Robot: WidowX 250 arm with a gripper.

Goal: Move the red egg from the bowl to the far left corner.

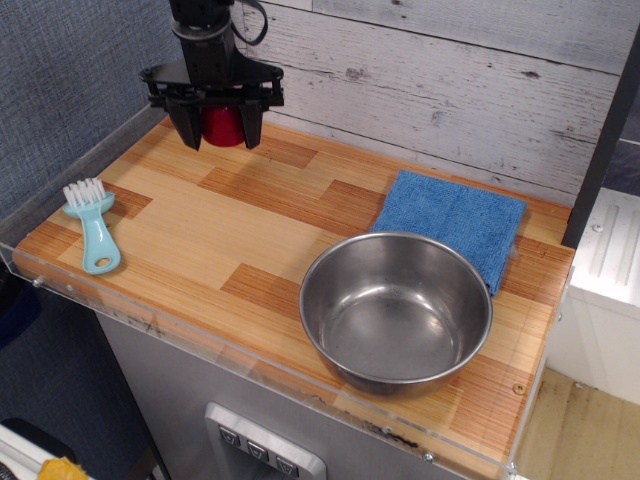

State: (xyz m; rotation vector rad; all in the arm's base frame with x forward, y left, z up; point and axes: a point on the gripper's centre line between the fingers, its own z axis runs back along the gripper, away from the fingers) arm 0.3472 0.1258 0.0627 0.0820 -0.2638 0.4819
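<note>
**Observation.image: red egg held over the far left corner**

Between the black fingers of the pincer (221, 128) sits the red egg (222, 125), gripped from both sides, low over the far left corner (185, 135) of the counter (230, 230). Well apart, at the near right, stands the bowl (396, 308), its rim overlapping a blue cloth (453, 219). A light blue brush (93, 227) lies near the left edge.

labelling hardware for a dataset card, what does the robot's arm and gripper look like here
The gripper is matte black throughout: a wide, flat crossbar with two blocky rectangular fingers hanging from it. Above sits a dark cylindrical wrist, with a thin black cable looping off its right side. No markings are visible.
</note>
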